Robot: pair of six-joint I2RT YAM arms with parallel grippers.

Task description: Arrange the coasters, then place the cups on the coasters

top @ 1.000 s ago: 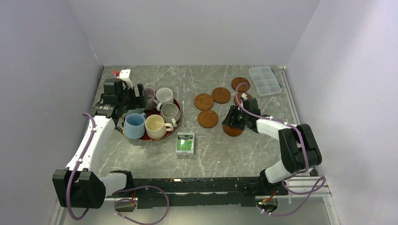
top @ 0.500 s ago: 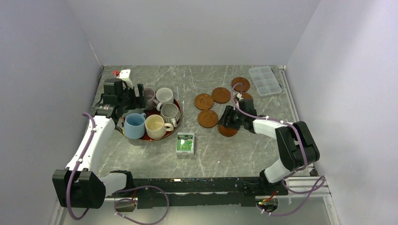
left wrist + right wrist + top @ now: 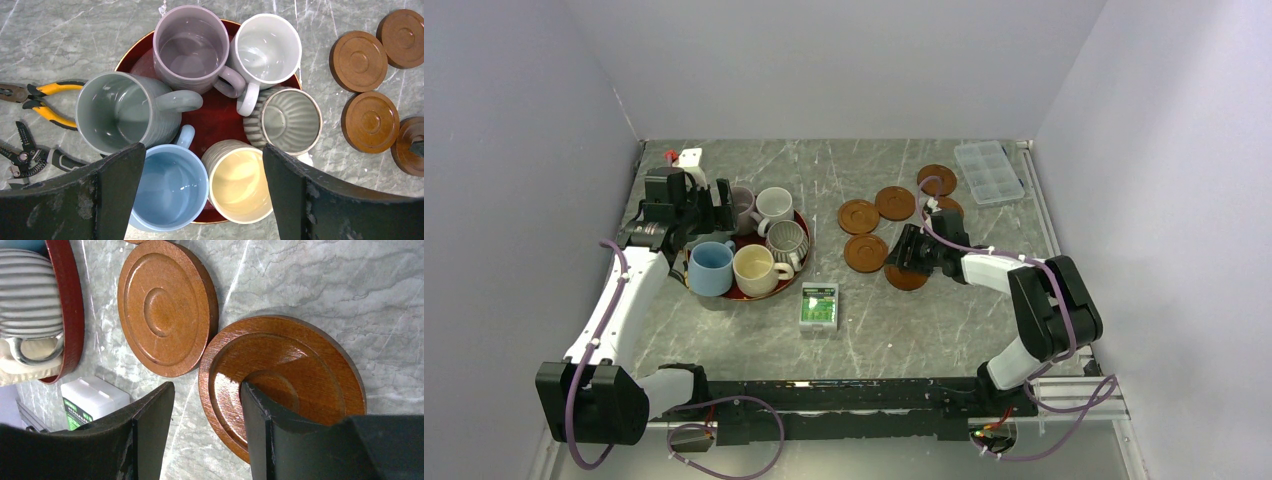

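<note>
– Coasters (image 3: 859, 216): where are they found?
– Six are seen lying flat on the right half of the table (image 3: 894, 330), well apart from the cups. One coaster (image 3: 300, 370) is straddled at its rim by the right gripper (image 3: 205, 440), whose jaws are held half apart. One finger is set inside the rim and the other outside, with a gap left; nothing is clamped. A second coaster (image 3: 165, 305) lies just beside it.
– And the cups (image 3: 190, 47)?
– All six are crowded upright on the tray (image 3: 215, 115), left of the coasters. The left gripper (image 3: 207, 200) is held above them, spread wide, with nothing gripped. Pliers (image 3: 45, 97) are seen beside the tray.
</note>
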